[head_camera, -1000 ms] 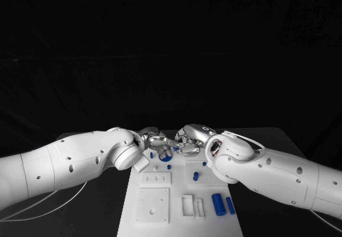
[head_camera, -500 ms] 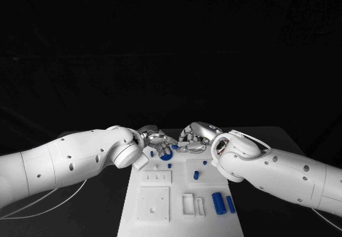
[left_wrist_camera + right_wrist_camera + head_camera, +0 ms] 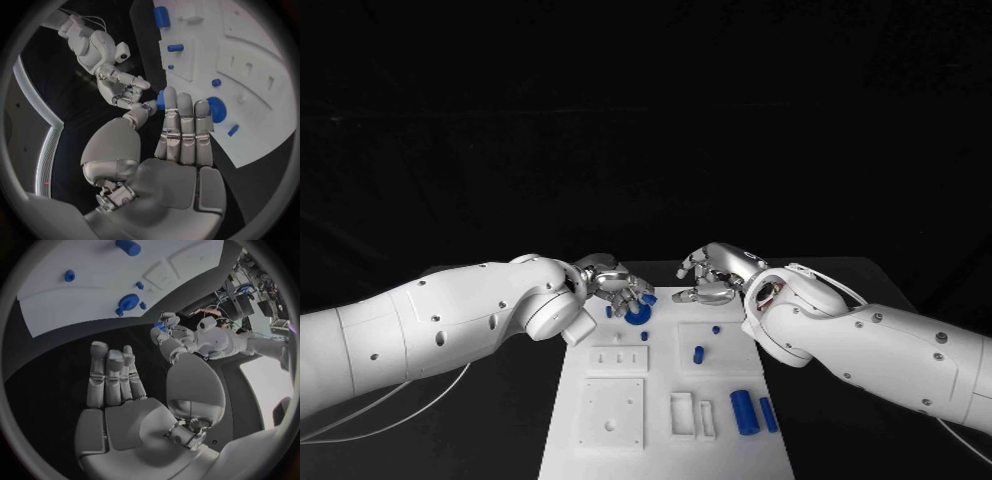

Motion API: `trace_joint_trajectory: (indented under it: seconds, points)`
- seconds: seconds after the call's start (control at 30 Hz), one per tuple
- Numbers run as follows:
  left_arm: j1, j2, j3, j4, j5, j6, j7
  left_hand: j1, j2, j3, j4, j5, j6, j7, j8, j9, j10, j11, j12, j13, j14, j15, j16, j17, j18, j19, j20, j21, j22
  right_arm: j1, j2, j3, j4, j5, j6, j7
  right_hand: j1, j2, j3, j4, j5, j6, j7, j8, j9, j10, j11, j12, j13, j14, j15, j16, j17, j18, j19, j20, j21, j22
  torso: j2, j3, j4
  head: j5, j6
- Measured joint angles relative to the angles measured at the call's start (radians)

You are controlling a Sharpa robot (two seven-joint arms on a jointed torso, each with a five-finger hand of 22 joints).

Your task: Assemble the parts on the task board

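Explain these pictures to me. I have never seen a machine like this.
This is a robot with two white arms, each ending in a silver hand. The wide picture looks down from a camera on its head. The two round pictures come from cameras at its wrists, behind each hand. On the black table lies a white task board with blue parts on it, among them a round blue part and a blue cylinder. The left hand seems to pinch a small blue part. The right hand holds nothing.
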Motion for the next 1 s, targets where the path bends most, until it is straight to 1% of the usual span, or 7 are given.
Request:
trace_joint_trajectory:
  seconds: [0.13,0.27,0.43,0.63,0.73,0.9,1.0]
  points:
    - [0.0,-0.002,-0.001,0.003,-0.015,0.0,0.0,-0.001,-0.001,0.002,-0.003,0.0,0.0,0.0,0.0,0.0,0.0,0.0,0.0,0.001,0.0,0.0,0.0,0.0,0.0,0.0,0.0,0.0,0.0,0.0,-0.01,0.0,0.003,0.011,-0.007,0.008,0.0,0.0,-0.002,0.002,0.011,0.0,0.0,0.0,0.0,0.0,0.0,0.002,-0.004,0.0,0.0,0.0,-0.002,0.0,0.004,0.004,0.0,0.0,0.0,-0.0001,0.0017,0.0,0.0]
    - [0.0,-0.02,-0.012,0.018,-0.057,-0.004,0.0,0.0,-0.002,-0.004,-0.012,0.0,0.0,0.0,-0.004,0.009,-0.002,-0.002,0.006,0.005,0.0,0.0,0.007,0.0,0.0,0.0,0.0,0.004,0.0,0.0,-0.032,0.0,-0.007,0.03,-0.023,0.018,0.0,0.0,-0.013,0.013,0.032,0.0,0.0,0.0,0.0,0.0,0.0,0.007,-0.01,0.0,0.0,0.0,-0.004,0.0,0.007,0.007,0.0,0.0,0.0,0.0,0.0031,0.003,-0.001]
    - [-0.001,-0.053,-0.024,0.048,-0.118,-0.034,0.003,0.024,-0.026,-0.013,-0.021,0.0,0.009,0.002,-0.007,0.017,0.0,-0.007,0.022,0.014,0.009,-0.009,0.019,-0.001,0.0,0.007,0.0,0.02,0.0,0.0,-0.06,0.0,-0.019,0.055,-0.045,0.03,-0.004,0.004,-0.01,0.024,0.068,-0.002,0.002,0.003,0.001,0.0,0.0,0.012,-0.018,0.003,-0.003,0.0,-0.006,0.0,0.007,0.007,-0.004,0.001,0.0,0.0001,0.0025,0.009,-0.006]
    - [-0.002,-0.099,-0.056,0.101,-0.178,-0.115,0.009,0.033,-0.035,-0.013,-0.021,0.0,0.017,0.001,-0.016,0.029,0.004,-0.014,0.051,0.031,0.029,-0.018,0.043,0.004,-0.002,0.026,-0.007,0.043,0.001,0.0,-0.092,0.001,-0.036,0.098,-0.068,0.046,-0.004,0.004,-0.01,0.029,0.084,-0.002,0.002,0.004,0.001,0.0,0.0,0.016,-0.023,0.003,-0.003,0.0,-0.008,0.0,0.007,0.007,-0.004,0.001,0.0,0.001,0.0019,0.016,-0.012]
    - [-0.009,-0.115,-0.071,0.125,-0.198,-0.155,0.011,0.039,-0.041,-0.012,-0.021,0.0,0.024,-0.002,-0.026,0.031,0.009,-0.02,0.089,0.051,0.04,-0.029,0.074,0.015,-0.008,0.04,-0.012,0.067,0.001,0.0,-0.105,0.002,-0.038,0.118,-0.075,0.052,-0.004,0.004,-0.01,0.029,0.092,-0.002,0.002,0.004,0.001,0.0,0.0,0.016,-0.026,0.003,-0.003,0.0,-0.008,0.0,0.007,0.007,-0.004,0.002,0.0,0.0012,0.0027,0.019,-0.016]
    - [-0.034,-0.127,-0.072,0.154,-0.226,-0.208,0.01,0.042,-0.053,-0.008,-0.016,0.0,0.034,-0.006,-0.041,0.032,0.016,-0.027,0.176,0.096,0.048,-0.035,0.142,0.034,-0.008,0.054,-0.018,0.118,0.001,0.0,-0.12,0.002,-0.037,0.144,-0.082,0.06,-0.004,0.004,-0.013,0.032,0.101,-0.002,0.002,0.004,0.001,0.0,0.0,0.017,-0.028,0.003,-0.003,0.0,-0.009,0.0,0.007,0.007,-0.004,0.002,0.0,0.0012,0.0046,0.024,-0.027]
    - [-0.053,-0.132,-0.074,0.164,-0.244,-0.231,0.006,0.044,-0.061,-0.008,-0.016,0.005,0.039,-0.01,-0.059,0.046,0.022,-0.033,0.281,0.155,0.048,-0.046,0.216,0.059,0.004,0.073,-0.023,0.167,0.001,0.0,-0.124,0.002,-0.036,0.155,-0.083,0.063,-0.004,0.004,-0.013,0.032,0.104,-0.002,0.002,0.004,0.001,0.0,0.0,0.019,-0.029,0.003,-0.003,0.0,-0.009,0.0,0.007,0.007,-0.004,0.002,-0.001,0.0013,0.0057,0.025,-0.032]
